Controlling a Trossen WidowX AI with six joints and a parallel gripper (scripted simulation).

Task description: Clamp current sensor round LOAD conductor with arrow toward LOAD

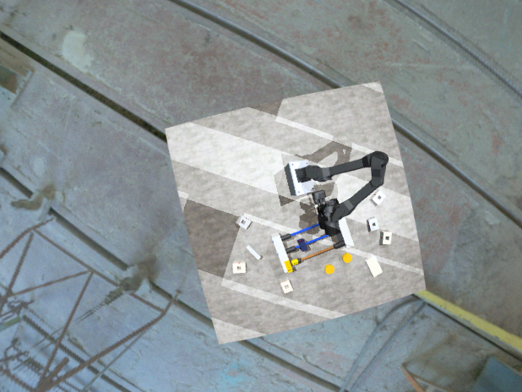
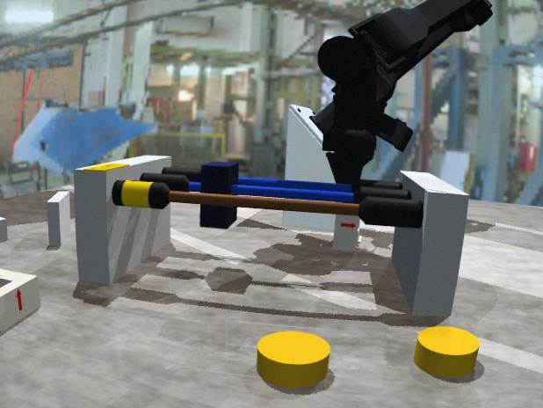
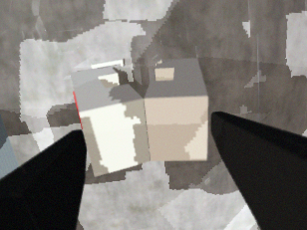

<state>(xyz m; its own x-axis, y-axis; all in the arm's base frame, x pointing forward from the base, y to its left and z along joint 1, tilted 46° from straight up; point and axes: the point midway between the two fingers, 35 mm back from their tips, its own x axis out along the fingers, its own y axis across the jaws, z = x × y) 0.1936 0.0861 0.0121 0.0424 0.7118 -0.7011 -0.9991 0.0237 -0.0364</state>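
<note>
- At centre of the wrist view, the sensor stands on the table.
- Either side of it, the hand spreads wide, fingers apart from it, gripping nothing.

Split-core sensor: pale cream block in 2 hinged halves, open, standing upright on the table behind the conductor rack; a red arrow on its side points away from the yellow-marked end. LOAD conductor: brown rod, horizontal, frontmost of 3, black end caps, yellow band at one end.
</note>
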